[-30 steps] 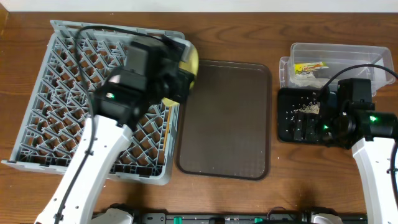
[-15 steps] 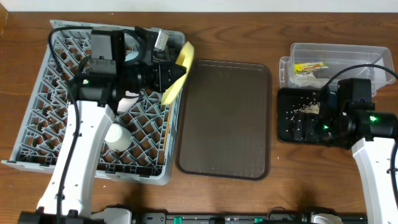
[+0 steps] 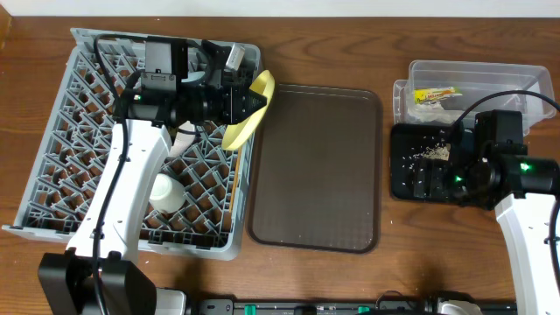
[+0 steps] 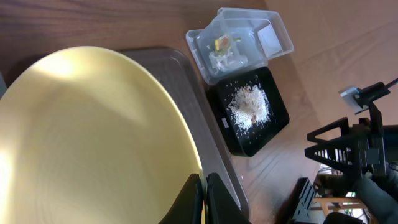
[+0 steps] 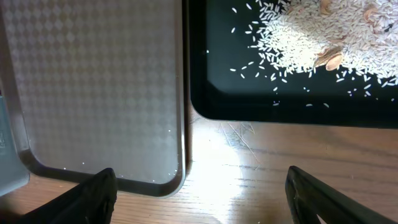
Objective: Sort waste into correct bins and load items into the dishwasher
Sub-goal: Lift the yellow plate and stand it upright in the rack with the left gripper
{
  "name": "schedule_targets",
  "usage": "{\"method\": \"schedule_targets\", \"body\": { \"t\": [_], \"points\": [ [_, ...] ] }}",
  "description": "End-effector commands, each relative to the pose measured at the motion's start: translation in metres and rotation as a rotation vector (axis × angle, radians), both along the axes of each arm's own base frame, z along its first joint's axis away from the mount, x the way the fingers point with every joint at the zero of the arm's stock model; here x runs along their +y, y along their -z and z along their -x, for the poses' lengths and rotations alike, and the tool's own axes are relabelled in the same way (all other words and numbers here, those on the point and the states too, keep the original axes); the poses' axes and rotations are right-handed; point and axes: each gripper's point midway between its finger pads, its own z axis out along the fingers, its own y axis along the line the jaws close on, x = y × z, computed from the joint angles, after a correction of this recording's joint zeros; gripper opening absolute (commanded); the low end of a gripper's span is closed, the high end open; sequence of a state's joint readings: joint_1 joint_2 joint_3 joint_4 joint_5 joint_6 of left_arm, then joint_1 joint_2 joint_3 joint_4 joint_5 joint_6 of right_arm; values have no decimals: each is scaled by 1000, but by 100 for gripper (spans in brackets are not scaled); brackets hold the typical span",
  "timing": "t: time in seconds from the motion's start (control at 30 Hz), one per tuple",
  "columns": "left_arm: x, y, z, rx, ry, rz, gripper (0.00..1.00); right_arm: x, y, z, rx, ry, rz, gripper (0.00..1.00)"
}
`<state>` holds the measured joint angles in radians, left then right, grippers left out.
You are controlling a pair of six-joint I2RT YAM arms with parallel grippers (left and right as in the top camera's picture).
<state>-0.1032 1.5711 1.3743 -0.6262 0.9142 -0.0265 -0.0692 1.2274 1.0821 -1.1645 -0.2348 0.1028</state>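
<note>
My left gripper (image 3: 255, 102) is shut on the rim of the yellow-green plate (image 3: 245, 118), held tilted on edge over the right side of the grey dish rack (image 3: 61, 149). In the left wrist view the jaws (image 4: 204, 194) pinch the plate (image 4: 93, 137). A white cup (image 3: 166, 192) lies in the rack, and chopsticks (image 3: 236, 179) rest by its right wall. My right gripper (image 5: 202, 186) is open and empty, low over the left edge of the black tray (image 3: 402, 140) holding food scraps (image 5: 323, 31). The clear tub (image 3: 516, 74) holds the wrapper (image 3: 435, 94) and tissue (image 3: 429, 110). The bowls are hidden.
The brown serving tray (image 3: 319, 166) lies between the rack and the black tray, with only specks on it. In the right wrist view its edge (image 5: 93, 81) lies close beside the black tray (image 5: 211, 106). The clear tub touches the black tray's far side.
My left arm has swung back over the rack's top right, turning the plate up onto its edge. The cup in the rack has come into view. The right arm has not moved.
</note>
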Motion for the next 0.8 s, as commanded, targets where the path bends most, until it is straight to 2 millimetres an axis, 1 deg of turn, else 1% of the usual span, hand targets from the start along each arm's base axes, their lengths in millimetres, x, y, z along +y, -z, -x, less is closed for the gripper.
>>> {"method": "schedule_targets", "body": {
  "t": [0.0,0.23,0.43,0.47,0.5,0.53,0.57,0.63,0.67,0.7,0.77],
  "points": [
    [9,-7,-8,-18,-23,10,6,-2,-6,-2,-18,14,-2,84],
    [32,-7,-17,31,-116,32,6,-2,-6,-2,-18,15,-2,84],
    [47,-7,-22,67,-180,52,6,-1,-6,-2,-15,29,-7,84],
    [51,-7,-23,67,-190,52,9,-2,-6,-2,-15,28,-6,85],
    [53,-7,-24,66,-194,52,15,-2,-6,-2,-14,28,-6,85],
    [55,-7,-25,66,-202,50,30,-2,-6,-2,-14,28,-6,85],
    [58,-6,-26,66,-213,42,38,-2,-6,-2,-13,28,-6,85],
    [64,-3,-28,68,-238,24,40,-2,-6,-2,-14,28,-6,85],
    [68,-2,-29,68,-248,18,47,-2,-6,-2,-14,28,-6,85],
    [70,-2,-30,67,-254,18,52,-2,-6,-2,-14,28,-6,85],
    [78,-1,-32,67,-279,10,53,-2,-6,-2,-14,28,-6,85]
  ]
}}
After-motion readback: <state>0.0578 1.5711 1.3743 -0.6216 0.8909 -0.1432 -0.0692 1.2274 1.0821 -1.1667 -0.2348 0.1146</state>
